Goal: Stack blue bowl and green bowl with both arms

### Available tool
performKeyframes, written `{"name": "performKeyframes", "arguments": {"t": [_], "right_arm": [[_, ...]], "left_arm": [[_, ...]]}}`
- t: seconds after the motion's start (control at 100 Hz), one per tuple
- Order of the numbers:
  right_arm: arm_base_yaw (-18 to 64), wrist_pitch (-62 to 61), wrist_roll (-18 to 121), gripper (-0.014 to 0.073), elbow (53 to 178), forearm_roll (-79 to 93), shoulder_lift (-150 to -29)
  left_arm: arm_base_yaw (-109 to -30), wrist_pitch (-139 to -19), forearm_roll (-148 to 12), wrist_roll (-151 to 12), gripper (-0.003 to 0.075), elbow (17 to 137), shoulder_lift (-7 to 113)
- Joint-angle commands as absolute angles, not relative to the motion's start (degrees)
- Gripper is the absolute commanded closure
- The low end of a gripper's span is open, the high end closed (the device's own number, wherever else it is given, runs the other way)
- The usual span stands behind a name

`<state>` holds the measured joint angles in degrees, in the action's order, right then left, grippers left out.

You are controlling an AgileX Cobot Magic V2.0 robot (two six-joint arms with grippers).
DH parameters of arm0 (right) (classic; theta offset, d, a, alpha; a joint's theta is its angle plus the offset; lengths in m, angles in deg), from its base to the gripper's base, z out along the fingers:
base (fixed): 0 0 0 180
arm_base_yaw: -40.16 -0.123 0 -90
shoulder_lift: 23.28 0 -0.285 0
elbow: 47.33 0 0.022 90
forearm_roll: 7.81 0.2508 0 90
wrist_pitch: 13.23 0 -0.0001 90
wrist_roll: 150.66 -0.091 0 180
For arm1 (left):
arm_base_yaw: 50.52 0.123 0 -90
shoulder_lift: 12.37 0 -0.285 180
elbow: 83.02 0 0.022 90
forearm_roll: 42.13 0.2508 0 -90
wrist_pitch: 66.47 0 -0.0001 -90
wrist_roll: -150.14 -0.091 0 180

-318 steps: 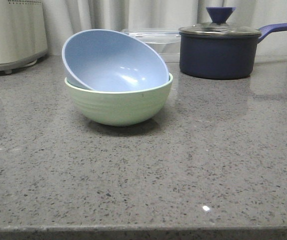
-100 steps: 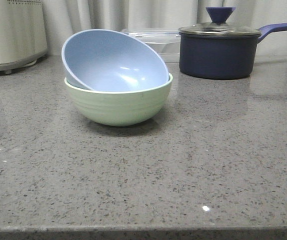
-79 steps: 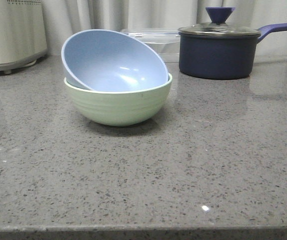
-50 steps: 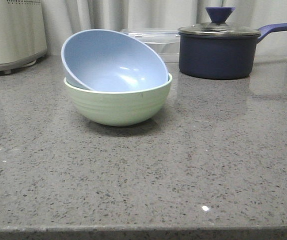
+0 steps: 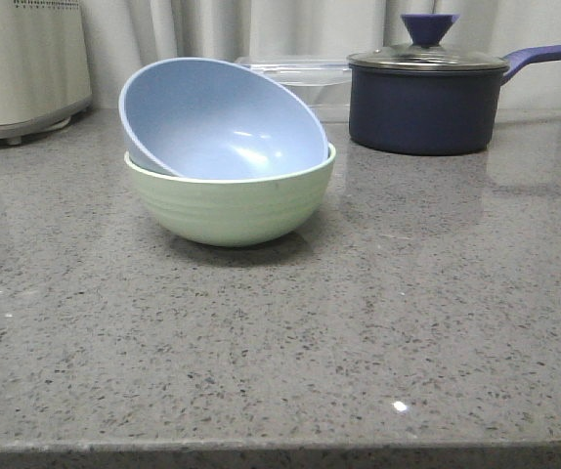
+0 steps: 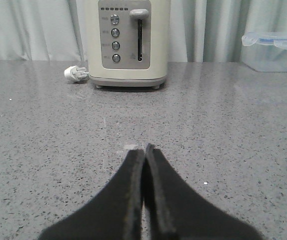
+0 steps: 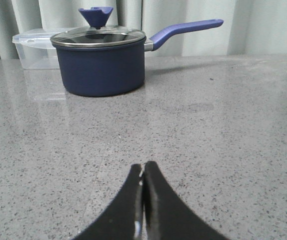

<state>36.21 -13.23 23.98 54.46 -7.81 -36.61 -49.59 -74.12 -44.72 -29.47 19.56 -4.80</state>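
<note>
The green bowl (image 5: 230, 207), pale mint with a lighter rim and faint ridges, stands upright on the counter in the upper left-centre of the front view. The pale blue bowl (image 5: 224, 122) sits inside it, tilted, its opening facing the camera.

Pale blue bowl (image 5: 224, 122), mint-green bowl (image 5: 232, 200), grey speckled counter (image 5: 359, 332).

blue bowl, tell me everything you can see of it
The blue bowl is round, pale blue and matte, with a thin lighter rim and soft glints inside. It sits nested in the green bowl, tilted so its opening faces the front camera and its far rim stands high. It looks empty. Only the green bowl touches it; no gripper is near it. Both stand on the grey speckled counter, left of the saucepan.
</note>
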Motion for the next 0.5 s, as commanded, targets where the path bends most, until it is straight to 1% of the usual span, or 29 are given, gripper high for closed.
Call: {"name": "performKeyframes", "arguments": {"t": [0.0,0.18,0.49], "right_arm": [[36.48,-19.78,24.36,0.0674,53.80,-8.57,-35.00],[36.48,-15.86,24.36,0.0674,53.91,-8.57,-29.22],[36.48,-16.09,24.36,0.0674,53.91,-8.57,-29.44]], "left_arm": [[-50.01,-69.56,-45.36,-29.01,0.0741,17.34,-6.79],[-50.01,-69.56,-45.36,-29.01,0.0741,17.34,-6.79],[-50.01,-69.56,-45.36,-29.01,0.0741,17.34,-6.79]]}}
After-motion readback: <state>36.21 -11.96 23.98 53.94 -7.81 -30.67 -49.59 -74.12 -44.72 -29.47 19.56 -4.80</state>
